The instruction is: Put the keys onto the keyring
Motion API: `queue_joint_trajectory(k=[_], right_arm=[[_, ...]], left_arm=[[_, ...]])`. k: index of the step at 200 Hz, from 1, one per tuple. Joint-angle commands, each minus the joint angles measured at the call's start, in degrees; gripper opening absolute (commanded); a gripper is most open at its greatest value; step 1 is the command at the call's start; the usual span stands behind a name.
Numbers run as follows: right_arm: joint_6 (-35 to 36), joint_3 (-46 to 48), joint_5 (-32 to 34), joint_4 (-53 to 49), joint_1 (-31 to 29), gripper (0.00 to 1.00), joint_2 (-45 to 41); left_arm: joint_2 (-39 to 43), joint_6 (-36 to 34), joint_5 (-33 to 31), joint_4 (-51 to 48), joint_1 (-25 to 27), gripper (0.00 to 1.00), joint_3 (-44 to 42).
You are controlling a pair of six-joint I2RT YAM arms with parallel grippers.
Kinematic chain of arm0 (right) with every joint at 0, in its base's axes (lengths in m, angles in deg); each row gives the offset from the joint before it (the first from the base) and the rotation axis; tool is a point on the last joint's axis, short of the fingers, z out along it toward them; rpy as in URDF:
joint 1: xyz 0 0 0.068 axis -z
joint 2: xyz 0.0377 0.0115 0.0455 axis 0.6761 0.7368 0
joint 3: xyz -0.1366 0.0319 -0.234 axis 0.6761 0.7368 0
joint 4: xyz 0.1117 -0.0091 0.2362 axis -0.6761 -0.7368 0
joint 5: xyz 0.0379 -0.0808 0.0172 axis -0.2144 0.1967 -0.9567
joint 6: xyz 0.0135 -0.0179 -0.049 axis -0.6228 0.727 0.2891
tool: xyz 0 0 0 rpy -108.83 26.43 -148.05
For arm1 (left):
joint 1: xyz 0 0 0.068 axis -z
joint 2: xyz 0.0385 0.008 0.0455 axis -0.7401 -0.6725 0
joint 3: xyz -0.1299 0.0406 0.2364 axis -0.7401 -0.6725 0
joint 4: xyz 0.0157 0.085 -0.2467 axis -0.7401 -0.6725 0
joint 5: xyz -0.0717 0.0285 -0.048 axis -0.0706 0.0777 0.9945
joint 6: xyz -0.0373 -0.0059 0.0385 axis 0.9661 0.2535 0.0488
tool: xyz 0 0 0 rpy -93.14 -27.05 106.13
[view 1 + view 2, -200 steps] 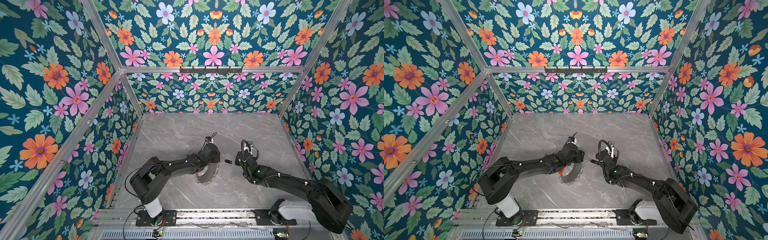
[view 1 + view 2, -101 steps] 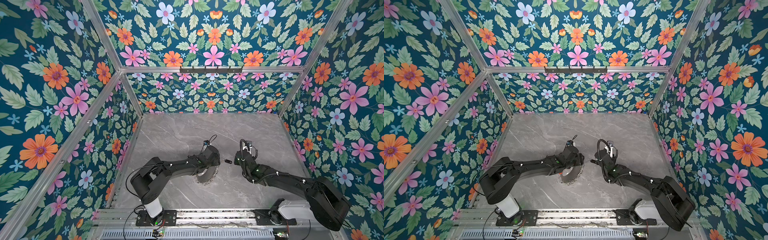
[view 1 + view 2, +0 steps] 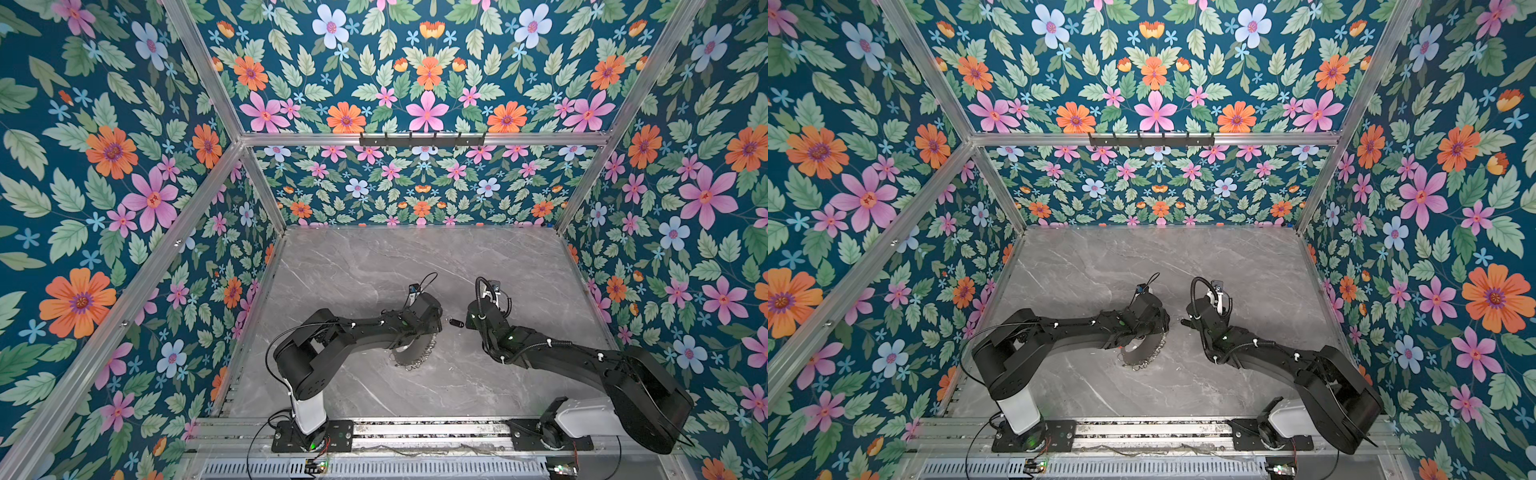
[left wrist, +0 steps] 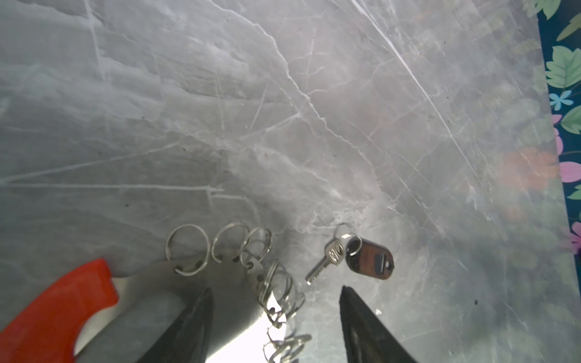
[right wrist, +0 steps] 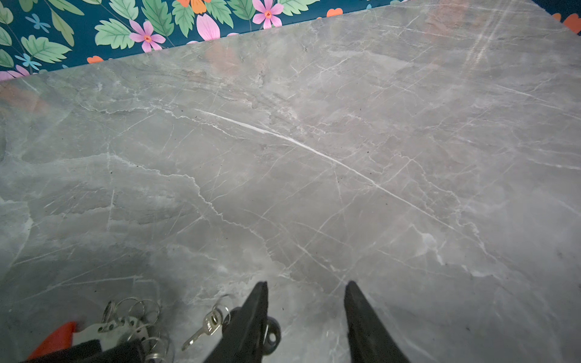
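On the tabletop (image 3: 374,266), keys (image 3: 457,323) unmoved; left fingers (image 4: 188,327) slightly wider over keyring (image 4: 232,279).

Grey veined marble tabletop (image 3: 374,270). Keyring (image 3: 409,355) lies flat near centre, silver loops (image 4: 187,248) on rim, red piece (image 4: 56,301) at one side. Keys (image 3: 456,323) lie just beside it, not touching.

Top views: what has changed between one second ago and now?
The left gripper came down a little over the keyring, open; nothing was taken hold of or let go. The keys, the keyring and the open right gripper stayed almost where they were.
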Motion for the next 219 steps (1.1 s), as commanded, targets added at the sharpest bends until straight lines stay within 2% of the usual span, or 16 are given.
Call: queue_joint_trajectory(k=[1,56,140,219], right_arm=[[-0.1,-0.2,0.6,-0.3,0.0,0.42,-0.1],[0.1,-0.5,0.3,-0.4,0.0,0.42,0.2],[0.1,-0.7,0.3,-0.3,0.0,0.42,0.8],[-0.2,-0.8,0.1,-0.2,0.0,0.42,1.1]], left_arm=[[-0.4,-0.1,-2.7,-1.5,-0.4,0.66,0.4],[-1.2,-0.3,-1.7,-1.1,-1.9,0.66,0.8],[0.1,-2.8,1.3,-1.5,-1.2,0.65,3.7],[-2.8,-1.2,-0.6,-1.9,-0.2,0.66,4.7]])
